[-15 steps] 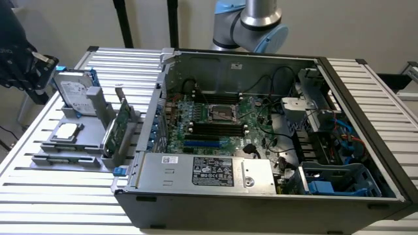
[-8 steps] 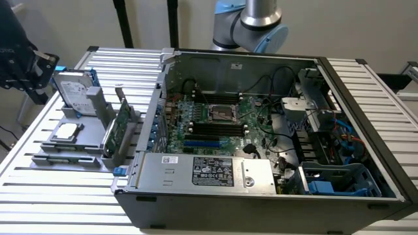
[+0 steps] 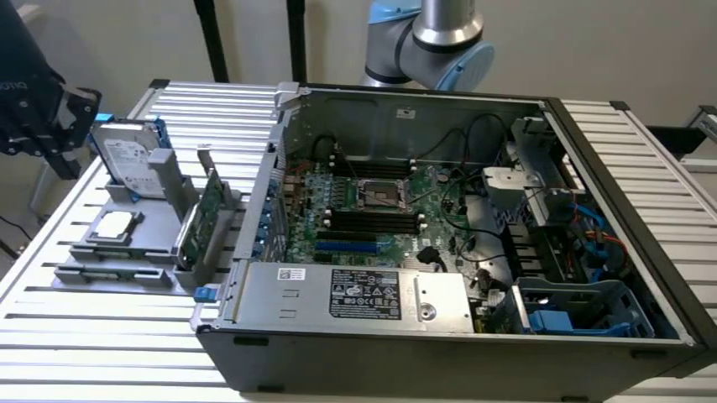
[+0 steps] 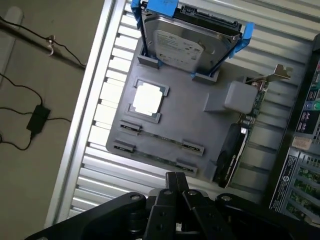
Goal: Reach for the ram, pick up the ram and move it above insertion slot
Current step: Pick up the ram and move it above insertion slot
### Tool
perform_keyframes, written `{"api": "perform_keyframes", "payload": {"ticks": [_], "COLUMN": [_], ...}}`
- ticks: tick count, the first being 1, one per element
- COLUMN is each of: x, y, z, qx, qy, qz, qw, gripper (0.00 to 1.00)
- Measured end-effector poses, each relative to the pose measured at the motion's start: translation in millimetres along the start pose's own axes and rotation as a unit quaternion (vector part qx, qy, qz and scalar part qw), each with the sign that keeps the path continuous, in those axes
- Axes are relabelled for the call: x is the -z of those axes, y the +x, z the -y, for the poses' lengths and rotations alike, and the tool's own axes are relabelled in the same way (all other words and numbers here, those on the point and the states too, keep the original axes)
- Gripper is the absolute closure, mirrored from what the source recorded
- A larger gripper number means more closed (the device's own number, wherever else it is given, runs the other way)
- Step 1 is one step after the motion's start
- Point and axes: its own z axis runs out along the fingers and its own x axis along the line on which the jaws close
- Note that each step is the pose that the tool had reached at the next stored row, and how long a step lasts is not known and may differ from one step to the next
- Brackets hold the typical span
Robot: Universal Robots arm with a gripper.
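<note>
Two rams stand on edge in the slots of a grey holder point(image 4: 195, 117), one point(image 4: 160, 138) just behind the other point(image 4: 155, 158); both are thin green sticks. My gripper point(image 4: 176, 181) hangs above the holder's edge near the rams, with its black fingers pressed together and nothing between them. It touches neither stick. In the exterior view the gripper point(image 3: 50, 143) is a dark shape high at the left, above the holder point(image 3: 140, 210). The motherboard's black insertion slots point(image 3: 370, 220) lie inside the open computer case point(image 3: 471, 336).
The holder also carries a silver hard drive with blue rails point(image 4: 187, 42), a square processor point(image 4: 147, 97) and a green expansion card with a metal bracket point(image 4: 252, 107). All rest on a ribbed metal table point(image 3: 101, 353). Cables lie on the floor point(image 4: 35, 117).
</note>
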Motion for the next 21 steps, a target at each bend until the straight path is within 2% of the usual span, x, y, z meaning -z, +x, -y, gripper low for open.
{"api": "perform_keyframes", "payload": {"ticks": [3,6,11,16,21], "x": [0.0,0.0,0.0,0.0,0.0], "y": [0.0,0.0,0.0,0.0,0.0], "z": [0.0,0.0,0.0,0.0,0.0], "qx": [0.027,0.054,0.1,0.144,0.189], "qy": [0.0,0.0,0.0,0.0001,0.0001], "qz": [-0.0011,-0.0021,-0.0039,-0.0057,-0.0074], "qw": [0.9996,0.9985,0.995,0.9895,0.9819], "gripper": [0.89,0.89,0.89,0.89,0.89]}}
